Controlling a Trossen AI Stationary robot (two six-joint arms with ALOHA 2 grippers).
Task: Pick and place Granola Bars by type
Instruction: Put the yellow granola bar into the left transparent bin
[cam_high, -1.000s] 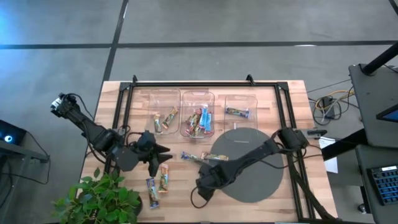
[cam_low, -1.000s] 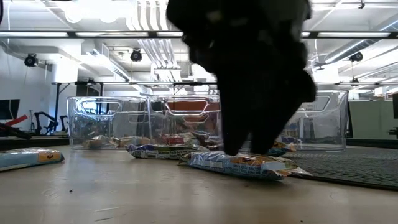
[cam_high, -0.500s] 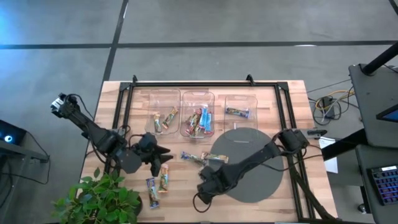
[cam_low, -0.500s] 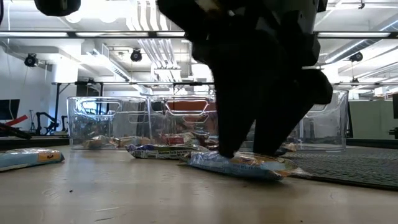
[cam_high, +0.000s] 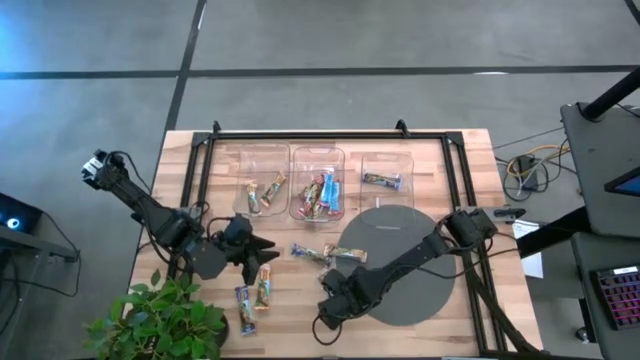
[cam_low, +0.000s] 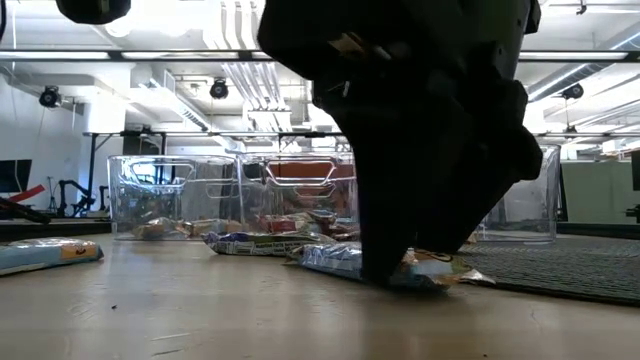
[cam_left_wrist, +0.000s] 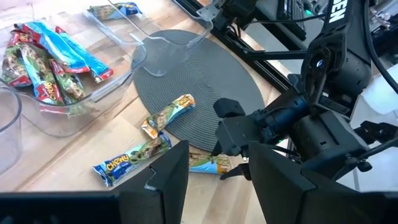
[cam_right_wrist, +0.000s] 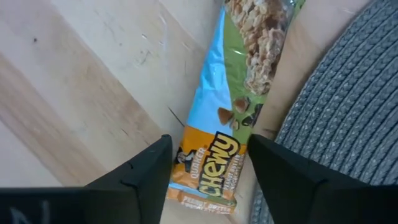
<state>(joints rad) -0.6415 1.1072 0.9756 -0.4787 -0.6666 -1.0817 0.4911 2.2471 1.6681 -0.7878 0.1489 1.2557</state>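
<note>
A Granola Bar (cam_right_wrist: 217, 124) in a blue, green and orange "Chewy" wrapper lies flat on the wooden table beside the grey round mat (cam_high: 410, 270). My right gripper (cam_right_wrist: 208, 149) points down over it, open, with one finger on each long side of its orange end. In the high view this gripper (cam_high: 336, 292) hides the bar. The low view shows its fingers down at the bar (cam_low: 435, 272). My left gripper (cam_high: 262, 245) hangs open above the table's left half, holding nothing. Two more loose bars (cam_high: 308, 252) (cam_high: 346, 254) lie just beyond the right gripper. My right gripper straddles the bar's orange end (cam_right_wrist: 205, 171) from above, its fingers (cam_right_wrist: 143, 174) lying across the bar's length. The bar lies flat on the table. Whether the fingers touch the wrapper I cannot tell.
Three clear bins (cam_high: 262, 160) (cam_high: 318, 158) (cam_high: 388, 160) stand in a row at the far side, each holding bars. Two bars (cam_high: 265, 284) (cam_high: 245, 297) lie near the left front. A potted plant (cam_high: 160, 320) overhangs the near left corner. A black frame (cam_high: 310, 133) borders the table.
My right gripper has sunk toward the bar and come a little toward the table's near edge, so its fingers now reach down beside the wrapper. The bar has stayed where it lay.
</note>
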